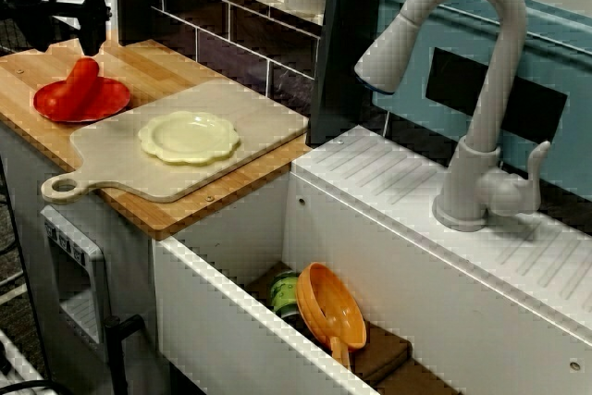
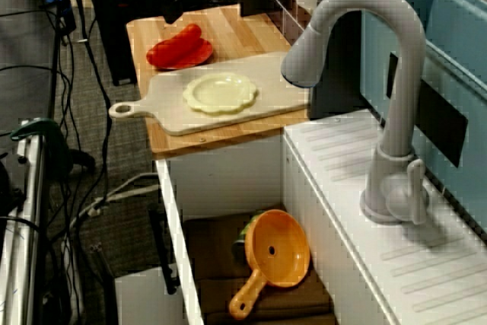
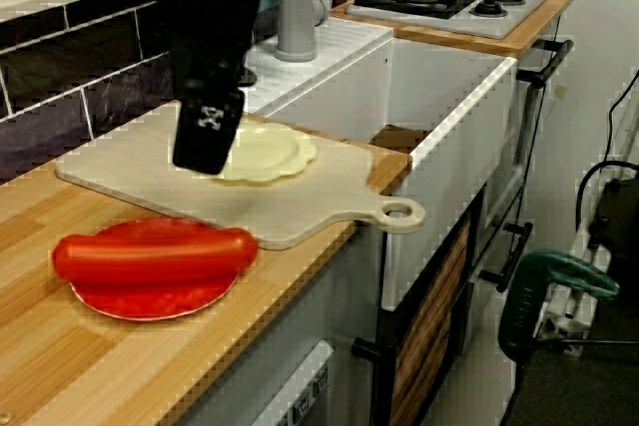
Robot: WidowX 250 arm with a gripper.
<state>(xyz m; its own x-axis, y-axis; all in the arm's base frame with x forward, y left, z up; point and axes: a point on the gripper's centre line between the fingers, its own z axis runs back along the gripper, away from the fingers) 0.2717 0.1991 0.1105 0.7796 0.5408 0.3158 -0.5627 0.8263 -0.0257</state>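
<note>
Sausage lies lengthwise on the red plate at the far end of the table, not lifted. The gripper hangs just above one end of it, empty, its two dark fingers seemingly parted. I cannot tell whether a fingertip touches the sausage. Beside them a yellow plate sits bare on the board. In the view across the sink the gripper's upper part is cut off, and in the view along the table its body hides part of the yellow plate.
</note>
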